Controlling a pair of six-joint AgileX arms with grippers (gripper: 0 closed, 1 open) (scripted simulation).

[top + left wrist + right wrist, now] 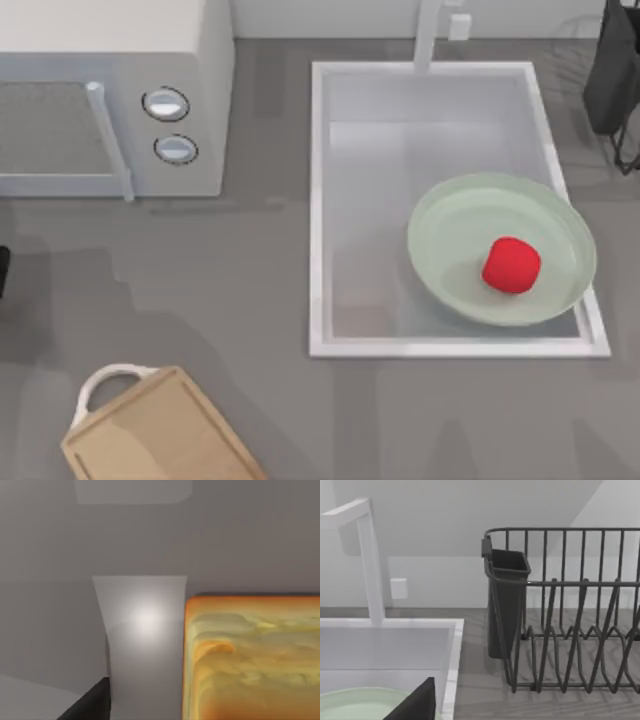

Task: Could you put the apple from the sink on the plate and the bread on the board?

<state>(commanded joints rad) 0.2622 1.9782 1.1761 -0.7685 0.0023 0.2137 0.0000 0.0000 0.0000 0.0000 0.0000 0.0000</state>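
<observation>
Close under the left wrist camera sits the thick golden-orange bread slice (252, 657); the left gripper's opening cannot be told. Nearest in the top view lies the light-brown wooden board (160, 432). Beyond, inside the white-rimmed sink (318, 210), the pale green plate (450, 235) holds the small red apple (511, 265).

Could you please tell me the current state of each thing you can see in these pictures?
Apple: resting on the plate.
Plate: lying tilted in the sink, holding the apple.
Sink: dry, faucet not running.
Bread: lying flat close under the left wrist camera, not on the board.
Board: flat on the table, bare.
Microwave: door closed.
Dish rack: upright beside the sink.
</observation>
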